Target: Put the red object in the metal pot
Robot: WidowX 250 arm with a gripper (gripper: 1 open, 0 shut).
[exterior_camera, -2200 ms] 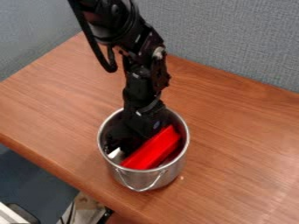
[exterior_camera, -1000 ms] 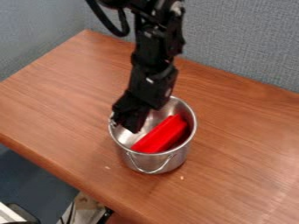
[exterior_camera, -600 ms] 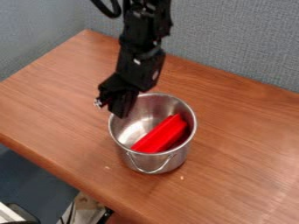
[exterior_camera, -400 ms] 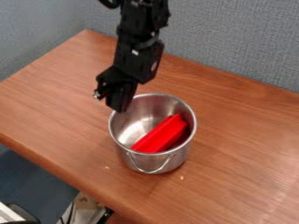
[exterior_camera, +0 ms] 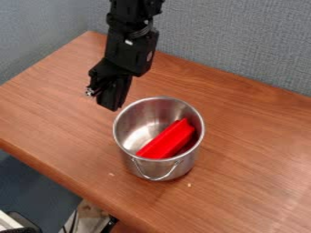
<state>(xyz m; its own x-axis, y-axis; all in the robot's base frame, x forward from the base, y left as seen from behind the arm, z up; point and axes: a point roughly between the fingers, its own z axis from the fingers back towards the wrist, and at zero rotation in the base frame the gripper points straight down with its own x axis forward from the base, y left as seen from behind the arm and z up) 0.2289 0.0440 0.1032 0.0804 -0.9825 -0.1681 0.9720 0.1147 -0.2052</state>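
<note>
The red object [exterior_camera: 168, 140] lies slanted inside the metal pot [exterior_camera: 151, 169], one end leaning up against the far right wall. The pot stands upright on the wooden table, near its front edge. My gripper [exterior_camera: 102, 94] hangs above the table just left of the pot's rim, clear of the pot and touching nothing. Its dark fingers point down and nothing shows between them. The gap between the fingers is too small and dark to judge. The arm rises from the gripper to the top of the view.
The brown wooden table [exterior_camera: 55, 96] has its front edge running diagonally close below the pot. A grey wall stands behind it. Floor and some clutter [exterior_camera: 85, 221] show below the table's edge.
The gripper has lifted out of the pot and moved up and to the left. The red object stays lying in the pot.
</note>
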